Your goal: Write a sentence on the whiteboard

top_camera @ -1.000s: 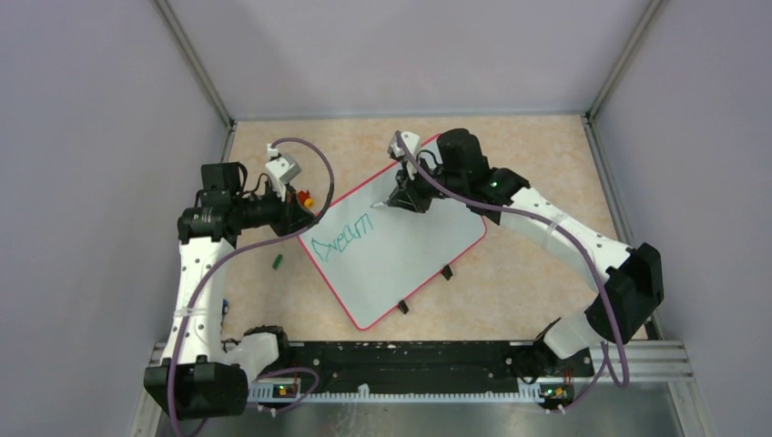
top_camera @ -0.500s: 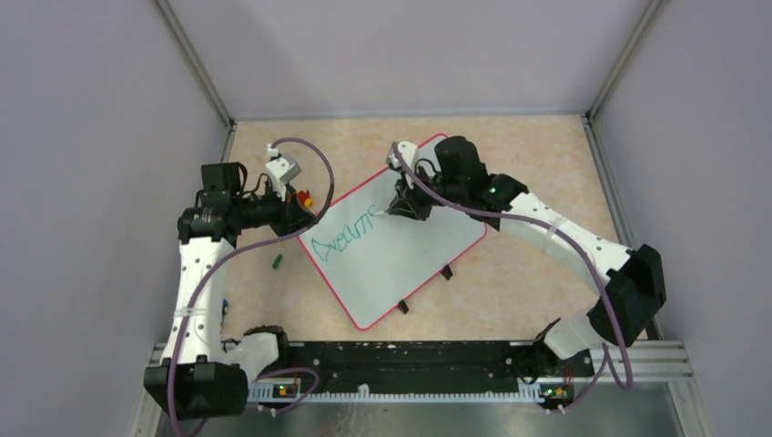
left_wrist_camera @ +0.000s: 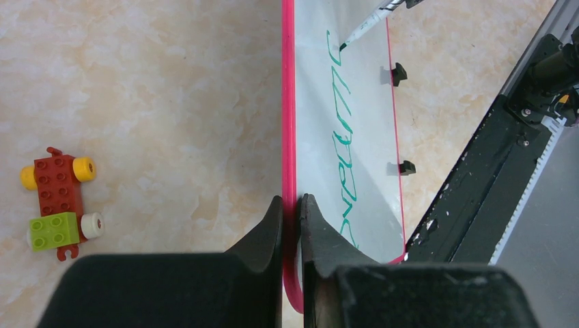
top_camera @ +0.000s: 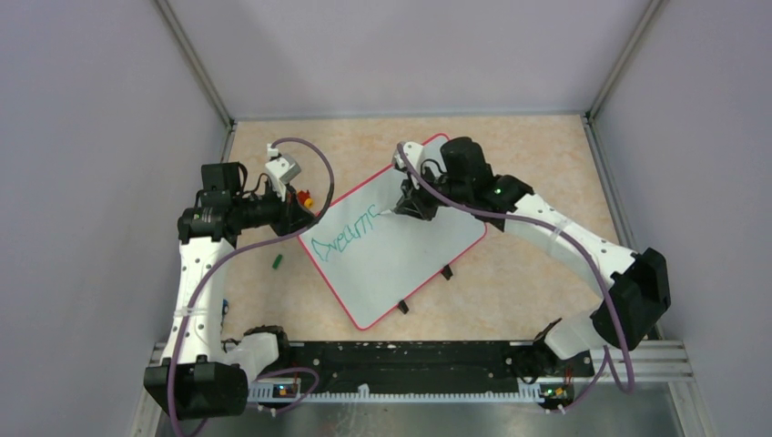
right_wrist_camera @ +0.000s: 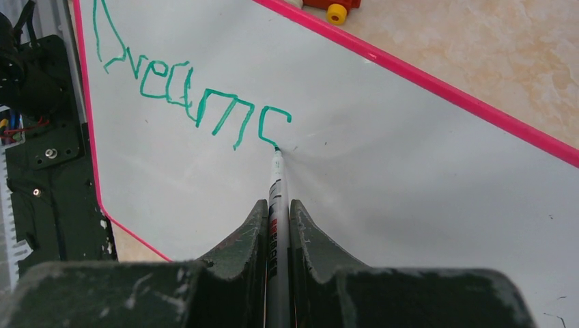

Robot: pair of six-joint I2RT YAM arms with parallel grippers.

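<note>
Sentence (right_wrist_camera: 194, 102): green, one line, roughly "Dreams"; legible only in the right wrist view.
Whiteboard (top_camera: 396, 269): skewed, mid-table.
Marker (right_wrist_camera: 276, 171): tip touches the last letter.
Right gripper (right_wrist_camera: 276, 203): clamped on the marker.
Left gripper (left_wrist_camera: 290, 199): pinching the whiteboard's edge.
Block toy (left_wrist_camera: 58, 198): whole in the left wrist view, cut off in the right.

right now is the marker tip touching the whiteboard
Touching. The right wrist view shows the marker tip meeting the whiteboard exactly where the green lettering ends, its shadow converging on the tip with no gap.
</note>
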